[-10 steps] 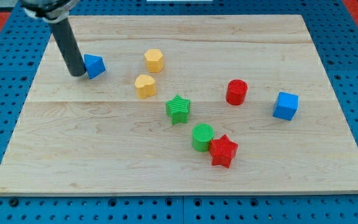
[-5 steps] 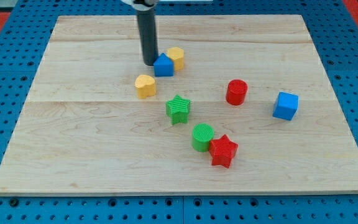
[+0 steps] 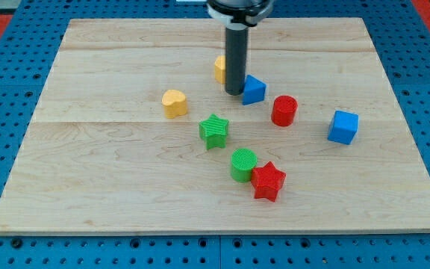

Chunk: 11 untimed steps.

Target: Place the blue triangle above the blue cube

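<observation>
Just left of the blue triangle, we rest our bare, gripperless tip against it, the blue cube well to the right.

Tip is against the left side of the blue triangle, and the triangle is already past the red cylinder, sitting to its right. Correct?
Not quite. My tip is at the blue triangle's left side, but the camera view shows the triangle at the upper left of the red cylinder, not yet past it. The blue cube lies farther right.

obstacle — red cylinder between blue triangle and blue cube | board's right — open
</observation>
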{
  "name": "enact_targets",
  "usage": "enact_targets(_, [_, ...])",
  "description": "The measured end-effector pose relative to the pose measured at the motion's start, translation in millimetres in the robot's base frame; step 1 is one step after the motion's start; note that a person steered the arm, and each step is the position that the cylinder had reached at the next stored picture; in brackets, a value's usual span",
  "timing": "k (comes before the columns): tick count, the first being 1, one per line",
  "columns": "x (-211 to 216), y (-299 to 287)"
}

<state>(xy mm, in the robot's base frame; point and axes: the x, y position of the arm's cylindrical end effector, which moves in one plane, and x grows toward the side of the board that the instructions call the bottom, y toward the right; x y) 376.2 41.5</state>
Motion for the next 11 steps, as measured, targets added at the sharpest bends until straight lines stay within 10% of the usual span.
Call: enact_targets(11, [4.1, 141.6])
